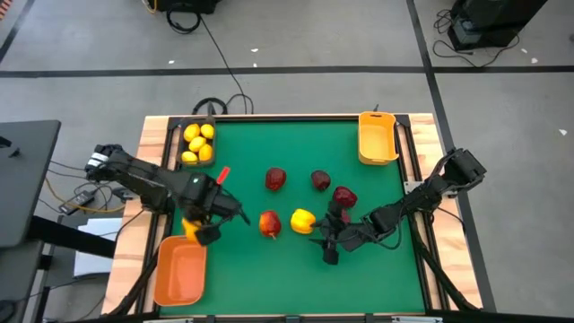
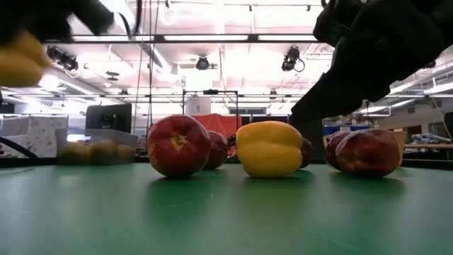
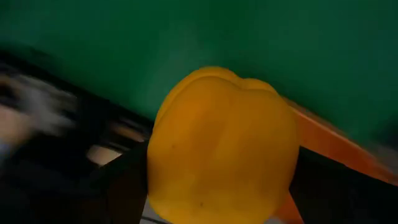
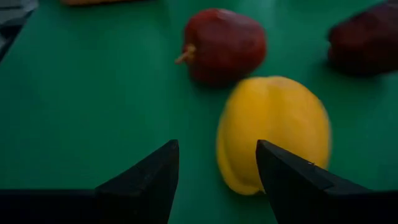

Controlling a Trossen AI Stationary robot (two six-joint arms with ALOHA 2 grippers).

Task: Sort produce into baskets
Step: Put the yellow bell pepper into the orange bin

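My left gripper point(image 1: 194, 226) is shut on a big yellow pepper-like piece point(image 3: 221, 146), held in the air over the far end of the deep orange basket point(image 1: 179, 271). It shows blurred in the low view point(image 2: 18, 60). My right gripper point(image 4: 217, 168) is open just above the mat point(image 1: 325, 240), next to another yellow piece point(image 4: 273, 130) that rests on the mat. Its fingers touch nothing. A dark red piece point(image 4: 224, 43) lies beyond it. The black basket point(image 1: 197, 144) holds several small lemons. The yellow-orange basket point(image 1: 377, 137) stands at the far right. My left gripper pinches the yellow piece between its two fingers point(image 3: 124, 180), one on each of its opposite sides point(image 3: 155, 168). The piece is lifted clear of the table and of the basket.
Dark red pieces lie on the green mat in the middle point(image 1: 275, 179) point(image 1: 320, 180) point(image 1: 343, 196), and a red-orange one point(image 1: 269, 222) lies beside the yellow one point(image 1: 303, 220). The mat has wooden edges point(image 1: 152, 135).
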